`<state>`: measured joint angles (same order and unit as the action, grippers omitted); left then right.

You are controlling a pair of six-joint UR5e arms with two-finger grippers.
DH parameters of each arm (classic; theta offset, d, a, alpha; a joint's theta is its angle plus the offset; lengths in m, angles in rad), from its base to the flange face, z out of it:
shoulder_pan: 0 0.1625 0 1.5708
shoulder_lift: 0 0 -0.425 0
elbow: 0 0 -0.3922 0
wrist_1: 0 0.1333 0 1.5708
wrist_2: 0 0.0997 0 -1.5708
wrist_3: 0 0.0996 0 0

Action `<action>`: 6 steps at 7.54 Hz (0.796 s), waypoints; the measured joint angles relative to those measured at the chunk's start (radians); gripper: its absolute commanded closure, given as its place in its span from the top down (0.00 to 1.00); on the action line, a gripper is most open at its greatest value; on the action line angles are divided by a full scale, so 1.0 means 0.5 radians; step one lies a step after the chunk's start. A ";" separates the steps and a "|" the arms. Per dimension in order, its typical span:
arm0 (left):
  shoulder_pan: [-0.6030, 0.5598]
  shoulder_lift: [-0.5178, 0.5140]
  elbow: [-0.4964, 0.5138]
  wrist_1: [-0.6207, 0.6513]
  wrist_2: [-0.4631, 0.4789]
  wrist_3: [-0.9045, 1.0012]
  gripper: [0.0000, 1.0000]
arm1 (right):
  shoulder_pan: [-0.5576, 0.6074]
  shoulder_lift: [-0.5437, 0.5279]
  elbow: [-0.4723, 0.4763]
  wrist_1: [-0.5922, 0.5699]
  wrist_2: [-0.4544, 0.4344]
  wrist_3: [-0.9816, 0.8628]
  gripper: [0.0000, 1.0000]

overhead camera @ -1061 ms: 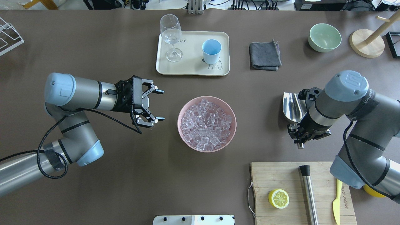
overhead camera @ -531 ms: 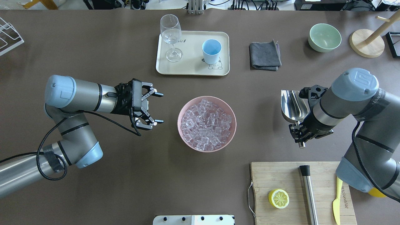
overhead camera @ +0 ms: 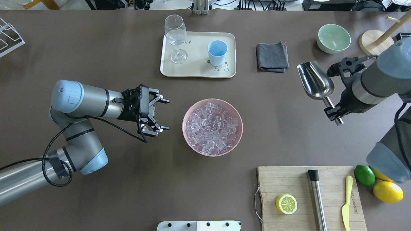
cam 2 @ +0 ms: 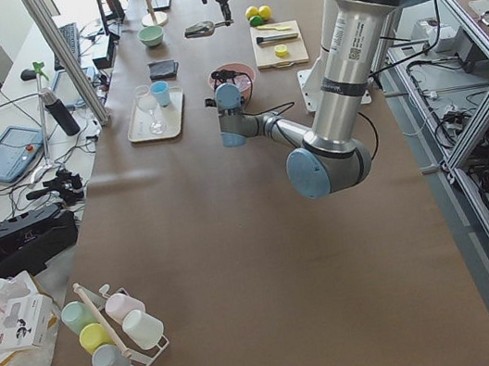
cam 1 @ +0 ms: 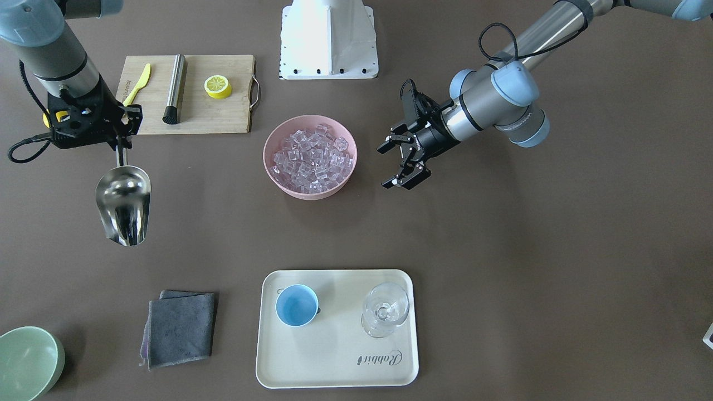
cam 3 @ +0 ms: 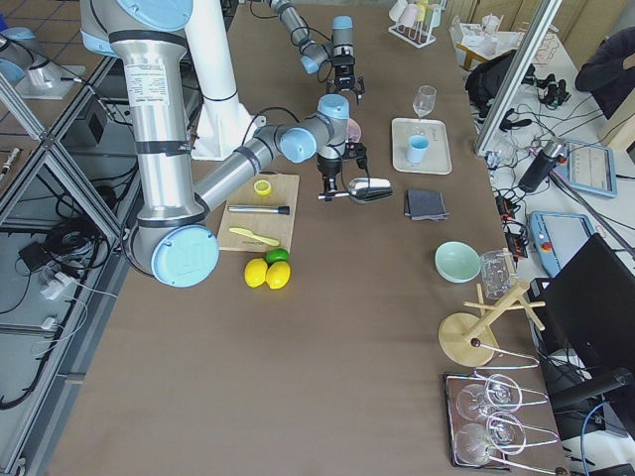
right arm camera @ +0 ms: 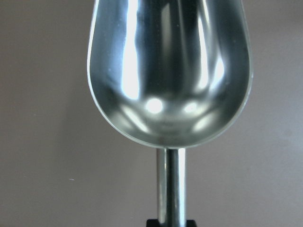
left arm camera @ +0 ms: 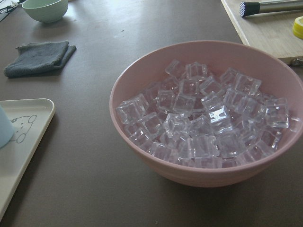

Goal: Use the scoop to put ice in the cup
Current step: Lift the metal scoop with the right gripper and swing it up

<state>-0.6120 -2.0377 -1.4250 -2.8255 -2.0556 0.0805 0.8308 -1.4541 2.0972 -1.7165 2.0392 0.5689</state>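
Observation:
Clear ice cubes (overhead camera: 212, 126) (cam 1: 312, 156) (left arm camera: 208, 123) fill a pink bowl (overhead camera: 189, 110) at mid-table. The light-blue cup (overhead camera: 217, 52) (cam 1: 297, 305) stands empty on a cream tray (overhead camera: 199, 72), next to a stemmed glass (overhead camera: 175, 37). My right gripper (overhead camera: 334, 115) (cam 1: 120, 142) is shut on the rod handle of the steel scoop (overhead camera: 314, 80) (cam 1: 123, 203) (right arm camera: 168, 71) and holds it, empty, above the table right of the bowl. My left gripper (overhead camera: 163, 114) (cam 1: 398, 164) is open and empty, just left of the pink bowl.
A grey cloth (overhead camera: 272, 57) and a pale-green bowl (overhead camera: 333, 38) lie at the back right. A wooden stand (overhead camera: 375, 43) is beyond. The cutting board (overhead camera: 289, 179) at front right holds a lemon half (overhead camera: 286, 203), a steel cylinder (overhead camera: 317, 195) and a yellow knife (overhead camera: 346, 202). Lime and lemons (overhead camera: 379, 184) lie beside it.
My right gripper has lifted the scoop and carried it back and to the right, away from the bowl. My left gripper has shifted slightly towards the bowl and stays open.

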 measured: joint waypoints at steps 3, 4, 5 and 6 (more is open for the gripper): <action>0.043 -0.009 0.020 0.000 -0.053 0.000 0.98 | 0.223 0.141 0.052 -0.464 -0.046 -0.666 0.00; 0.057 -0.010 0.033 0.002 -0.098 0.001 0.98 | 0.235 0.157 0.068 -0.577 -0.041 -0.848 0.00; 0.063 -0.011 0.042 0.003 -0.114 -0.001 0.98 | 0.240 0.188 0.074 -0.706 -0.022 -1.116 0.00; 0.068 -0.012 0.048 0.006 -0.116 -0.003 0.98 | 0.240 0.252 0.072 -0.834 -0.012 -1.383 0.00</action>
<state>-0.5782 -2.0439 -1.4010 -2.8226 -2.1134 0.0788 0.9511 -1.3280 2.1331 -2.1335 2.0335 -0.1227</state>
